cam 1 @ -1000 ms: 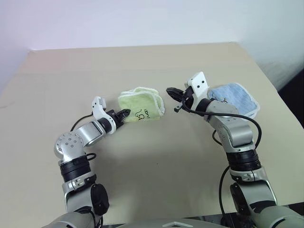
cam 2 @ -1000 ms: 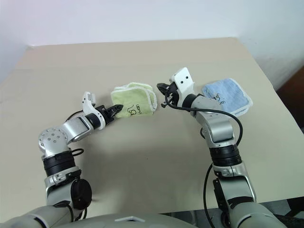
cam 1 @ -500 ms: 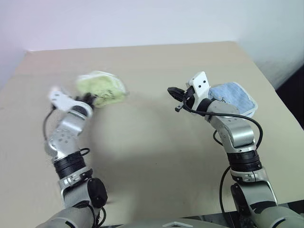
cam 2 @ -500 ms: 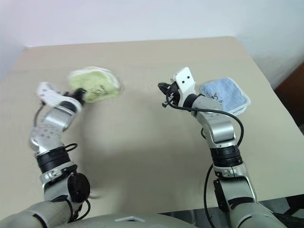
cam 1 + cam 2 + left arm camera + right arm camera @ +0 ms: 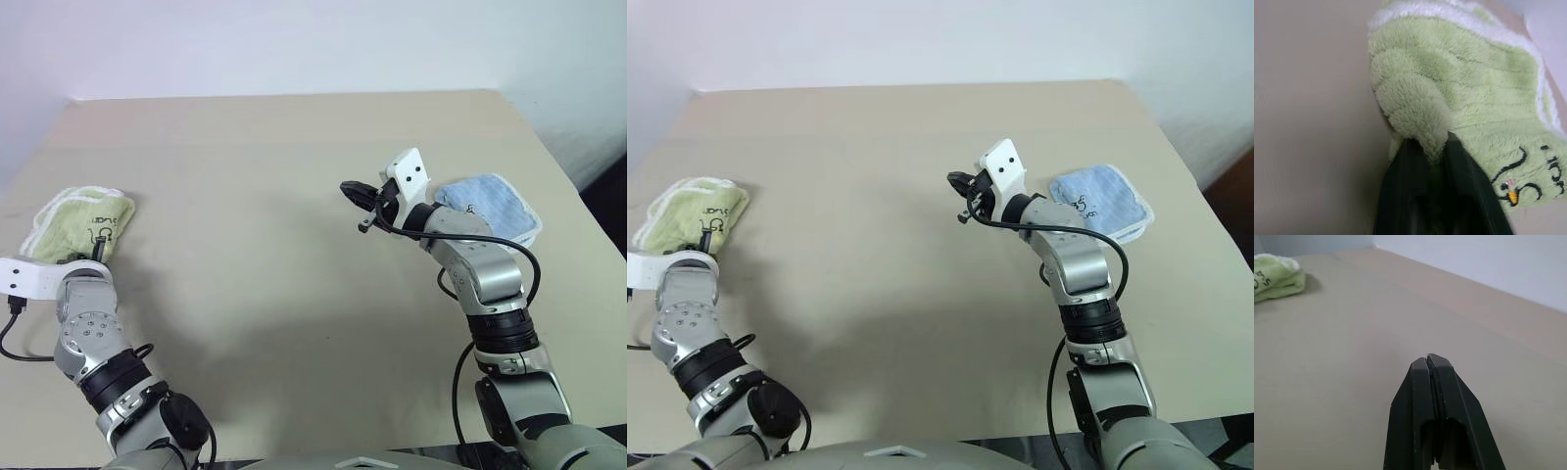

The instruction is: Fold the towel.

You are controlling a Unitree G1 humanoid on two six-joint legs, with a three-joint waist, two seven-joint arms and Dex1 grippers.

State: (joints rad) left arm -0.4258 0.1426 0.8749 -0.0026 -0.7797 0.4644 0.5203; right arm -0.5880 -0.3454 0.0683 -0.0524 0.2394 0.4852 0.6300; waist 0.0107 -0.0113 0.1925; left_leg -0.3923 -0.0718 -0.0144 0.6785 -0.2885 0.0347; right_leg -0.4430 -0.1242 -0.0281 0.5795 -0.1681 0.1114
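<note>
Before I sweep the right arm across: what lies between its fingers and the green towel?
Bare tabletop, in the left eye view, between the right gripper and the green towel.

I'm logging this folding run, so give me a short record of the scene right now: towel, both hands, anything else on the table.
towel: light yellow-green towel, folded into a small bundle, lying near the table's left edge
left hand: left hand at the towel, a fold of terry pinched between its two black fingers
right hand: right hand shut on nothing, raised above mid-table, apart from both towels
other item: folded light blue towel near the right edge, untouched
surface: beige table
</note>
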